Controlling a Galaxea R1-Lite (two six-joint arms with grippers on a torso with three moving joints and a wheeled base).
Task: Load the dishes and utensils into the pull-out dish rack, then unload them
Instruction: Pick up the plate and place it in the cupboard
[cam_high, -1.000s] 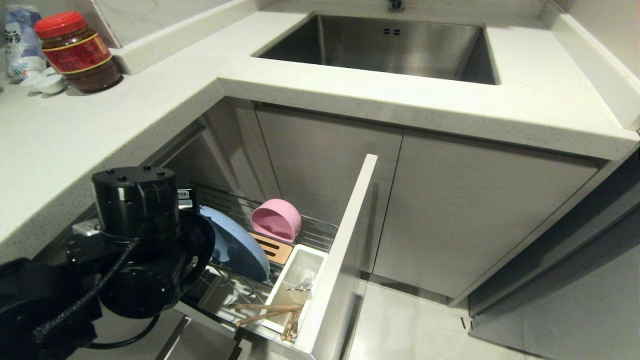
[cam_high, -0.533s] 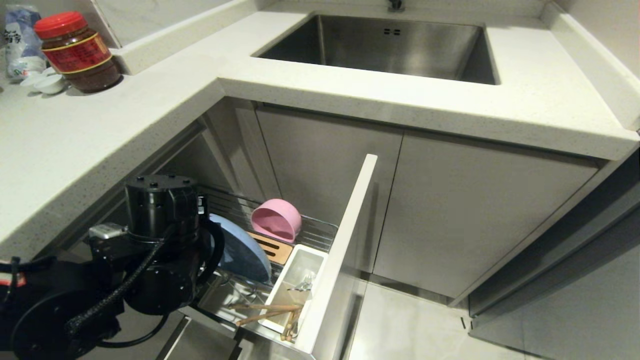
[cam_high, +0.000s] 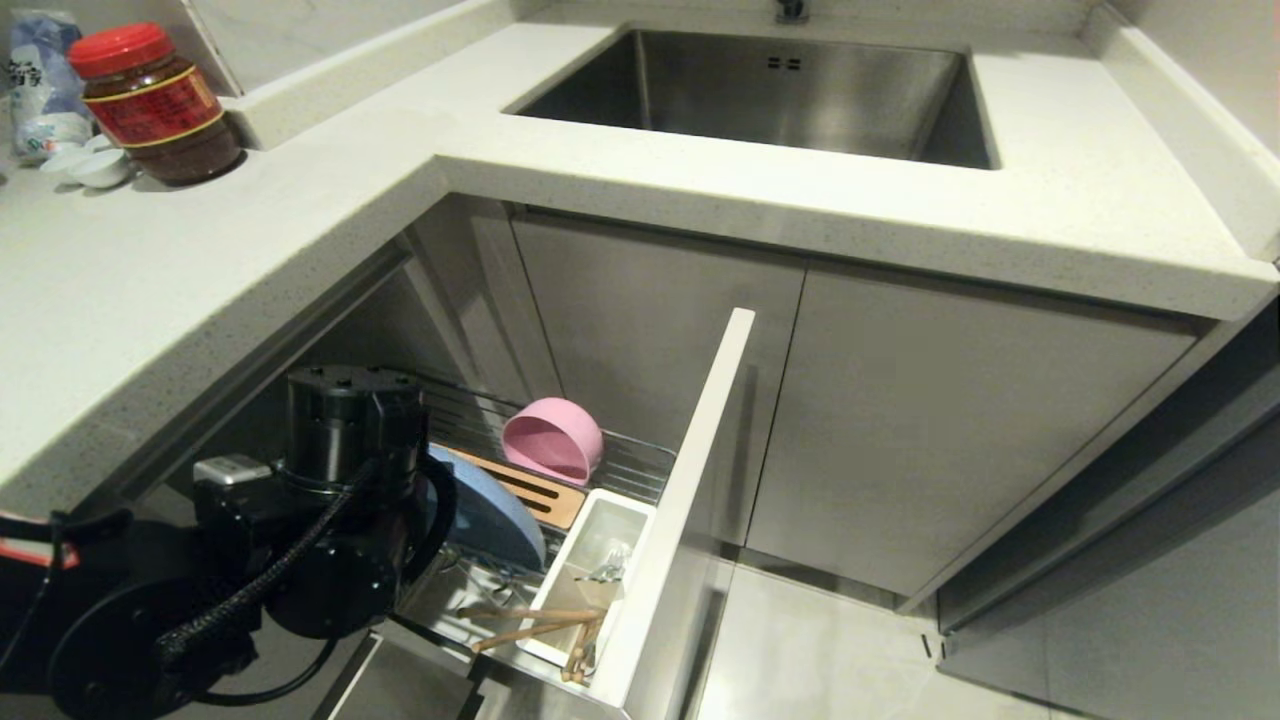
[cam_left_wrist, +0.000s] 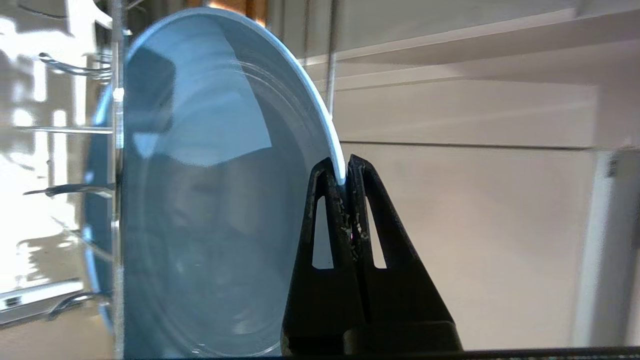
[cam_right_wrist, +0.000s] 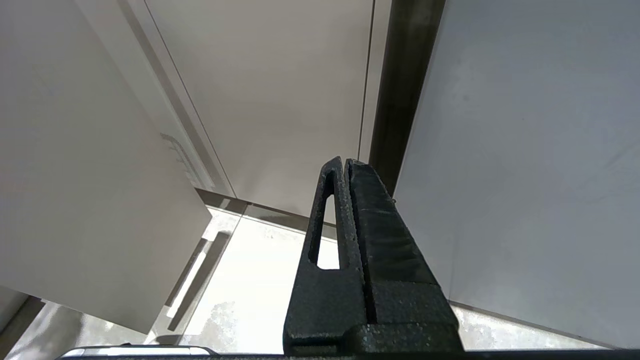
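While pinched: plate (cam_left_wrist: 210, 200) rim btwn claw (cam_left_wrist: 341, 172) tips

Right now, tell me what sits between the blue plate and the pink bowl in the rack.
In the head view, the slotted wooden strip lies between the plate and the bowl; nothing else shows in that gap.

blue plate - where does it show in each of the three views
Head view: the blue plate stands on edge in the dish rack, lower left, partly behind the left arm.
Left wrist view: the plate fills the left half, its rim pinched by the left hand.
Right wrist view: not in it.
Shared landmark: the rack's chrome wires.
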